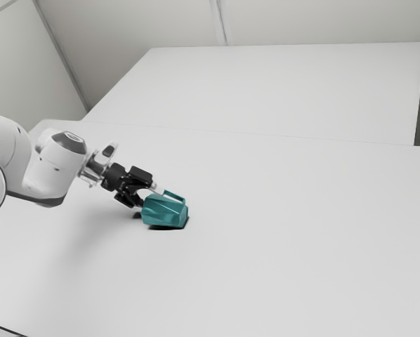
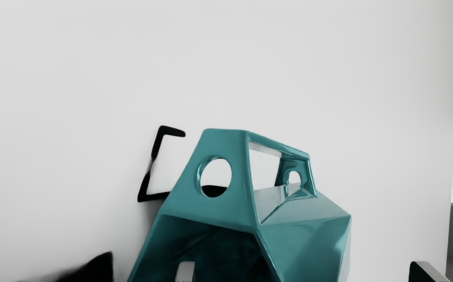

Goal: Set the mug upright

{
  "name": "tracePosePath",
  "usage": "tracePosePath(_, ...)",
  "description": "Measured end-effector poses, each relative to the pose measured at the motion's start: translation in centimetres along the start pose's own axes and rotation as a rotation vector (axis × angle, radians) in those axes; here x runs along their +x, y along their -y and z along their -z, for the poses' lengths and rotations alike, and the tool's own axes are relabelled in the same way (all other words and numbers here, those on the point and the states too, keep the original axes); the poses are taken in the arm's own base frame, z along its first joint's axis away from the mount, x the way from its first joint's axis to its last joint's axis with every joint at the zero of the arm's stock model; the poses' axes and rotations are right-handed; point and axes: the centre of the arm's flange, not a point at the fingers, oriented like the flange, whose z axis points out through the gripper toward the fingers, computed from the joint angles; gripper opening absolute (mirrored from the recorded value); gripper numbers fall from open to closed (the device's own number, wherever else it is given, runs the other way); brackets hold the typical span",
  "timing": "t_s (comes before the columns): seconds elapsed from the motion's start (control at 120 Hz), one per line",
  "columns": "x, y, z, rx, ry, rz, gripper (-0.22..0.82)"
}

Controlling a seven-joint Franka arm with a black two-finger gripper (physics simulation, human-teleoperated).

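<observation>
You have the mug (image 1: 166, 213) lying on its side on the table (image 1: 280, 246), so it is not upright. Its open mouth faces the gripper (image 1: 147, 196), and its base points toward the exterior view's right. The handle (image 1: 173, 196) is on the mug's upper side; in the wrist view you can see a round hole through the end of it nearest the mouth, and a smaller one at the far end.

Your gripper is at the mouth end of the mug, its fingers spread wide apart. Look at the wrist view: one fingertip (image 2: 186, 271) is in front of the dark mouth, and the other is out past the mug's side wall, with a gap between that wall and the tip. You don't have the mug pinched. Whether the nearer finger touches it, you can't tell.

A dark shadow (image 1: 166, 227) lies right under the mug, and in the wrist view you can see the handle's angular outline cast on the table just beside it. From the mug toward the exterior view's left, you see the gripper first, then the white arm (image 1: 55, 168). Well beyond the mug, past the table's far edge, is another pale flat surface (image 1: 287, 84), with a light wall (image 1: 126, 24) behind.
</observation>
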Motion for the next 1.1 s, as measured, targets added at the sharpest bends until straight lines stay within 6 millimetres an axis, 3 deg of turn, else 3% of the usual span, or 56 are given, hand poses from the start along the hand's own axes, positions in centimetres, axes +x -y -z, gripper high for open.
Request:
tracePosePath(0.192,0.1,-0.4,-0.3,-0.012,-0.002,-0.027,0.11)
tracePosePath(0.35,0.2,-0.5,-0.2,-0.007,-0.001,-0.048,-0.04)
tracePosePath(0.592,0.4,-2.9,-0.2,-0.012,0.005,-0.11,-0.14)
tracePosePath(0.842,1.0,-9.3,2.2,0.03,0.017,-0.259,-0.17)
tracePosePath(1.017,3.0,-15.5,3.1,0.285,0.155,-0.447,-0.17)
tracePosePath(1.1,3.2,-17.8,2.6,0.433,0.222,-0.518,-0.18)
